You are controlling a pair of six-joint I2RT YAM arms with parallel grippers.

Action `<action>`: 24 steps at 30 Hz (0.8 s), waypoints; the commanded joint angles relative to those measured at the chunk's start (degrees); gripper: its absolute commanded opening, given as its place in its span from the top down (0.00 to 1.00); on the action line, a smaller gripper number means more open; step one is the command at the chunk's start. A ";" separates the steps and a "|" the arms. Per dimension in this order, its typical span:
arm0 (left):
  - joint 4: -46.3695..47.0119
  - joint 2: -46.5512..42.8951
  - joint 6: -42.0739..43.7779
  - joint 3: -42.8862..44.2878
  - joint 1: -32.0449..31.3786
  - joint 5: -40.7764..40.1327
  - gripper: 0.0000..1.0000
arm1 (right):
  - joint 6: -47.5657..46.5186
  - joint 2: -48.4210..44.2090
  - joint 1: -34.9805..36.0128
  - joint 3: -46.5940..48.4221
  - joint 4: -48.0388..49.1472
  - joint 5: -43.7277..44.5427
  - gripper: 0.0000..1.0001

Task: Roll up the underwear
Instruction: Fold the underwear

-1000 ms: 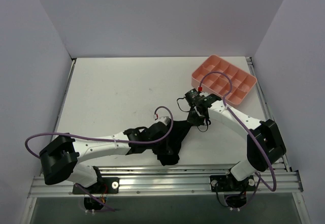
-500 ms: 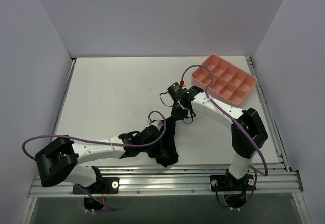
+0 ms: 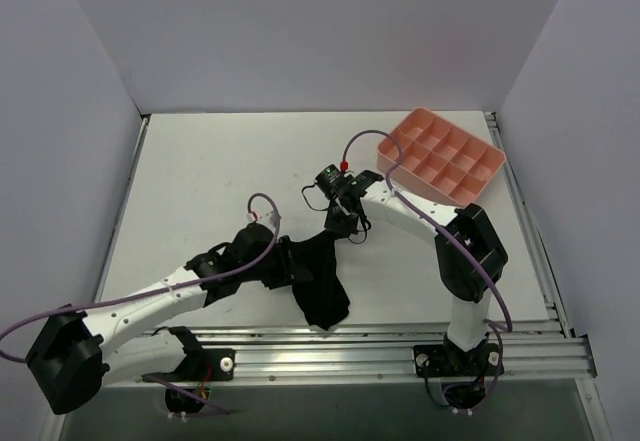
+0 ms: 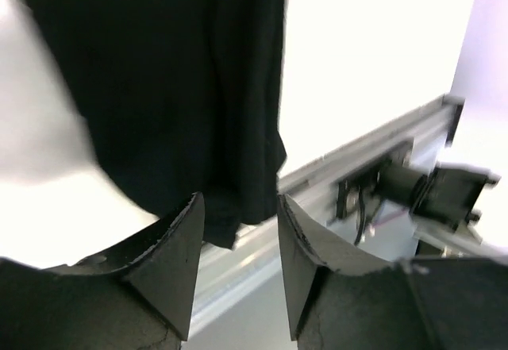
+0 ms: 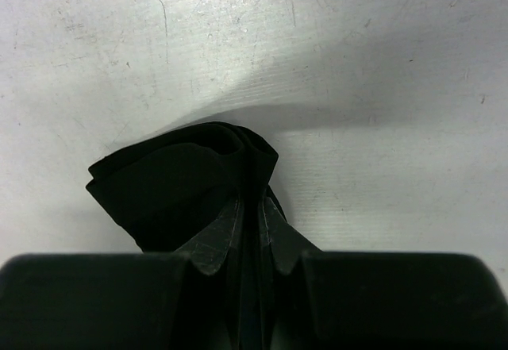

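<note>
From above, the underwear [image 3: 322, 279] lies on the surface [image 3: 200, 181] toward 6 o'clock, with the pink tray [image 3: 395, 143] well apart at 2 o'clock. The right claw [image 3: 337, 227] meets the garment's 12 o'clock tip and the left claw [image 3: 290, 266] its 9 o'clock edge.

Left wrist (a smeary view): the fingers [image 4: 171, 251] are spread, and the garment's hem lies beyond them.

Right wrist: the claw [image 5: 252, 207] is pressed together, pinching a bunched fold of cloth.
</note>
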 commanded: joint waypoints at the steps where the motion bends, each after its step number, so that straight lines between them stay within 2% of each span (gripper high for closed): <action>1: -7.43 -2.70 5.70 2.46 5.77 0.68 0.50 | -0.55 0.48 0.17 1.84 -1.14 1.23 1.00; 6: -10.25 1.07 10.27 4.57 16.92 3.75 0.50 | -2.04 1.19 0.08 2.89 -1.49 1.32 1.00; 9: -9.99 6.42 13.52 6.76 21.06 5.42 0.50 | -2.39 1.19 0.17 3.50 -1.84 1.58 1.00; 13: -8.76 13.98 15.37 9.84 23.10 7.36 0.50 | -2.66 0.93 0.25 3.95 -2.02 1.41 1.00; 24: 0.38 23.48 16.17 12.48 24.51 10.96 0.50 | -4.06 1.45 1.04 4.03 -1.32 0.18 1.00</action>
